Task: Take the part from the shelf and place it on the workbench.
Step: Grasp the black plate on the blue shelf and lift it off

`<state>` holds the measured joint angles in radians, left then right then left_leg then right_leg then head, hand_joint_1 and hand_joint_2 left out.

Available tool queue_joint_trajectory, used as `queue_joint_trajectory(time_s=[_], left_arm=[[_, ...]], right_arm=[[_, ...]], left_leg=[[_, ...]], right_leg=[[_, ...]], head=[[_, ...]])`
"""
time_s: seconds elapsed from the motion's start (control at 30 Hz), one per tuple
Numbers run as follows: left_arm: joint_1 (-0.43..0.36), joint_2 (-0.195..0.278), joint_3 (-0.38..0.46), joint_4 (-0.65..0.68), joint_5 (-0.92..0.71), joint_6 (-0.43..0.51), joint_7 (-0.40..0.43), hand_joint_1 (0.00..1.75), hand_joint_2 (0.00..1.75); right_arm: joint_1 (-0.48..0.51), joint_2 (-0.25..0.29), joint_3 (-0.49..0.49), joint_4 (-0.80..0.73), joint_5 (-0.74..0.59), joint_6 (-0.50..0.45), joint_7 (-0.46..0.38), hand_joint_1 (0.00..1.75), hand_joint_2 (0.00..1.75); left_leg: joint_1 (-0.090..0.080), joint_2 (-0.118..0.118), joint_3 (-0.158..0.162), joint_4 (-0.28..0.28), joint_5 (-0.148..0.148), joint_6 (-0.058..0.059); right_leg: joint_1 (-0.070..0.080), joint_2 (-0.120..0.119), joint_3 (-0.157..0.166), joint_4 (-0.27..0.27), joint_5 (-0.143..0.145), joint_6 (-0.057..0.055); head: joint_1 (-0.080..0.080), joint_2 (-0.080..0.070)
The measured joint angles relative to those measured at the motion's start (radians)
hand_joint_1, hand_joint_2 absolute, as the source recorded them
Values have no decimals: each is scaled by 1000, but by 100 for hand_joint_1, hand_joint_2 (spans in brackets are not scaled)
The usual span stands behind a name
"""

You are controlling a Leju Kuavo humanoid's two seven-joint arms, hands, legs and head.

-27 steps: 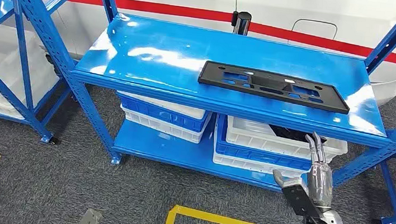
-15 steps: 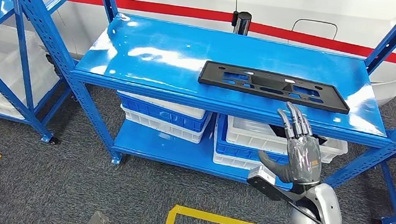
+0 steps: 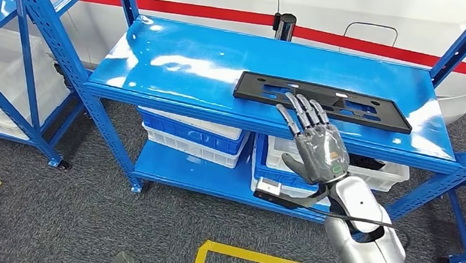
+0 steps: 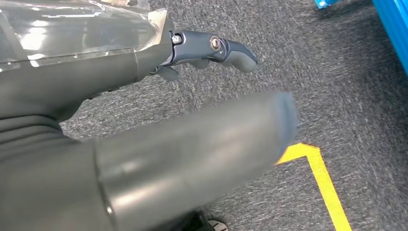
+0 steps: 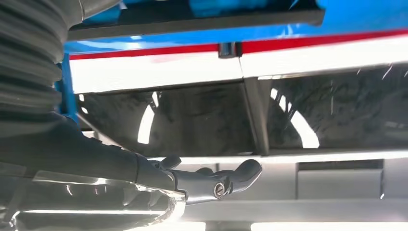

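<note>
The right hand had climbed from below the shelf edge up to the top shelf, fingers spread wide and holding nothing. The black part lay flat on that shelf (unmoved), fingertips just over its near edge. The left hand hung over the floor, empty, fingers loosely apart.

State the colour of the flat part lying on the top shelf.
Black: the flat rectangular plastic part with cut-outs, clearest in the head view.

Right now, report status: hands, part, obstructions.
Right hand open, raised at the shelf edge by the black part. Left hand holds nothing, hanging over floor. Part flat on shelf, nothing blocking it.
</note>
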<state>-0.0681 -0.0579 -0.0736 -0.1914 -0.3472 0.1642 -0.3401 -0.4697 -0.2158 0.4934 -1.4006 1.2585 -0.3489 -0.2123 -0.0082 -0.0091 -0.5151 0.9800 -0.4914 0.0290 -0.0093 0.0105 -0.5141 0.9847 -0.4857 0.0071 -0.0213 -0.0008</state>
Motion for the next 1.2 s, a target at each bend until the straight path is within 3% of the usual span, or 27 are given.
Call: queue_joint_trajectory(time_s=[0.47, 0.77, 0.87, 0.97, 1.03, 1.1, 1.17, 1.2], left_arm=[[3, -3, 1, 6, -8, 18, 58, 0, 0], [3, -3, 1, 8, -18, 14, 113, 0, 0], [3, -1, 2, 8, -18, 8, 115, 0, 0], [2, 1, 8, 8, -17, 5, 117, 0, 0], [1, 0, 12, 8, -17, 4, 117, 0, 0], [1, -1, 15, 8, -17, 4, 117, 0, 0], [1, -2, 17, 8, -18, 4, 117, 0, 0], [1, -3, 17, 8, -18, 3, 117, 0, 0]], right_arm=[[-254, 29, 180, 368, -71, 120, 42, 0, 175], [-343, 45, 225, 549, -117, 143, 78, 0, 175], [-356, 46, 231, 582, -122, 138, 83, 0, 175], [-369, 43, 235, 604, -126, 132, 88, 0, 175], [-382, 39, 235, 611, -127, 128, 93, 0, 175], [-390, 33, 235, 613, -128, 127, 99, 0, 175], [-390, 26, 235, 616, -128, 126, 102, 0, 175], [-390, 23, 235, 617, -128, 126, 103, 0, 175]], left_leg=[[1, -1, -1, 0, 1, 0], [0, -1, -2, 4, 0, 1], [-2, -2, -7, 11, -1, 5], [1, 0, -4, -7, 5, 24], [6, 3, 9, -23, 12, 37], [10, 5, 15, -27, 16, 39], [14, 4, 17, -26, 14, 37], [19, 2, 20, -26, 11, 32]], right_leg=[[0, -1, 0, 0, 0, 0], [-3, -1, -1, -1, 2, 2], [-8, -1, -2, -3, 5, 9], [-3, -1, -9, 12, 13, 21], [-3, -1, -38, 62, -7, 19], [-6, -1, -106, 179, -49, 20], [-13, -1, -174, 281, -67, 37], [-20, -2, -188, 284, -55, 50]], head=[[0, 0], [0, 0], [0, 0], [0, 0], [1, 0], [2, 0], [2, 0], [2, 0]])
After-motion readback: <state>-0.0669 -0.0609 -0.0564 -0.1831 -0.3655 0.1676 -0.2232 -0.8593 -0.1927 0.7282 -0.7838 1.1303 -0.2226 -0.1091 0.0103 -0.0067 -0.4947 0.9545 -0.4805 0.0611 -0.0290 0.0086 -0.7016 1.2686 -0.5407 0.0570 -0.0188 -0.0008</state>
